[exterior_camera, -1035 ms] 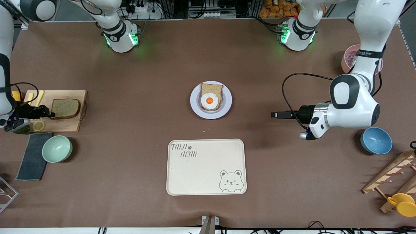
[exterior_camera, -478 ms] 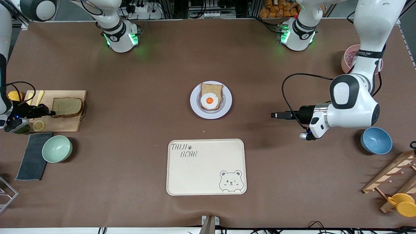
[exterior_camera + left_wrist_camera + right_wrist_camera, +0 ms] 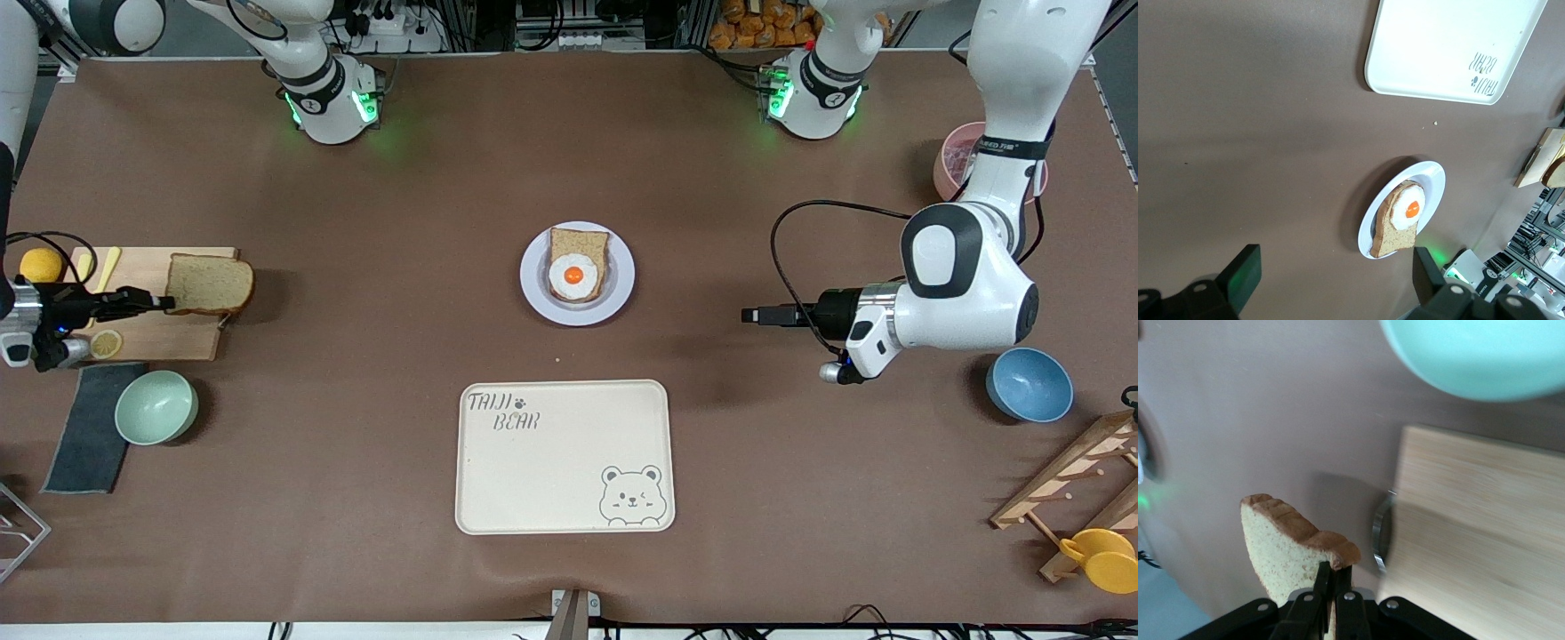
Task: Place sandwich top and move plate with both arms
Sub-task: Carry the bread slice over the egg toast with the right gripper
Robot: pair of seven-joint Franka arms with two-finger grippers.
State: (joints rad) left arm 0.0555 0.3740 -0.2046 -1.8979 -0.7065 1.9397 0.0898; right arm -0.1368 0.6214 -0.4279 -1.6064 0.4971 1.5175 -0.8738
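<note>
Sandwich top lifted — plate unmoved at table centre.

The sandwich top (image 3: 210, 284), a tan speckled slice with darker crust, is clamped at one edge by the right gripper (image 3: 163, 303) over the end of the wooden board (image 3: 151, 333). The plate (image 3: 621, 298) — round, pale lavender-grey — carries the egg-topped slice (image 3: 577, 264).

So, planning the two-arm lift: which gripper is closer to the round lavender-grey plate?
Left. The left gripper waits beside the plate toward its own end; the right gripper holds the plain bread slice over the wooden board.
</note>
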